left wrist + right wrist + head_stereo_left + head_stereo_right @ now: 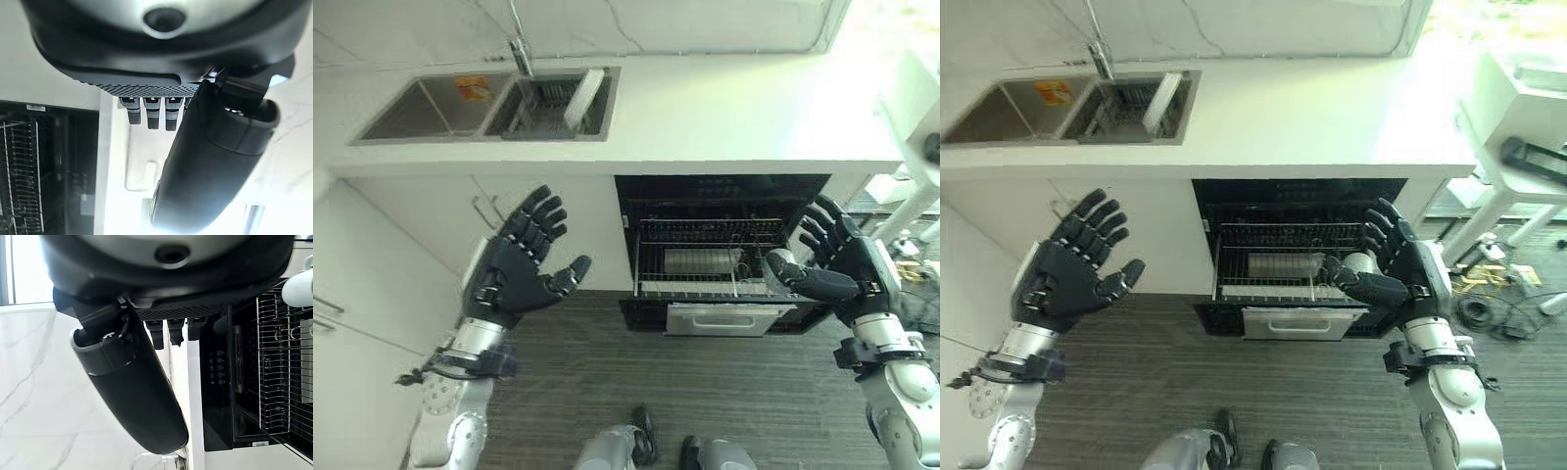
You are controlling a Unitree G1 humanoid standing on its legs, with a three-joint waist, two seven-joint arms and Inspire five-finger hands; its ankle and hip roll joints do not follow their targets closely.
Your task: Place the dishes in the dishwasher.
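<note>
Dishes: I see a white plate (583, 99) standing tilted on edge in the right basin of the sink (431, 110), leaning on a dark wire rack (540, 106) set inside that basin. What else lies in the rack I cannot make out. A pale grey rounded item (701, 260) rests in the dishwasher's pulled-out rack; I cannot tell what kind of dish it is.

Dishwasher: I see the dishwasher (722, 192) open under the countertop (734, 117), right of the sink. Its wire rack (685, 257) is drawn forward over the lowered door (717, 318). The interior behind the rack is dark and I cannot read it. My right hand covers the rack's right end.

Left hand: My left hand (514, 268) is raised palm inward in front of the white cabinet fronts (431, 211), fingers straight and spread, thumb out to the side, holding nothing. It is well apart from the sink and from the dishwasher. In the left wrist view the thumb covers much of the scene; the fingertips (153, 113) show straight past the palm.

Right hand: My right hand (1398, 274) is raised palm inward at the right end of the pulled-out rack, fingers spread and straight, empty. I cannot tell whether it touches the rack. The right wrist view shows part of the rack's wire at its edge.

Sink surroundings: A tap (521, 51) stands behind the two basins. An orange item (473, 88) lies in the left basin; I cannot identify it.

Floor: Dark striped floor (568, 382) lies in front of the cabinets.
</note>
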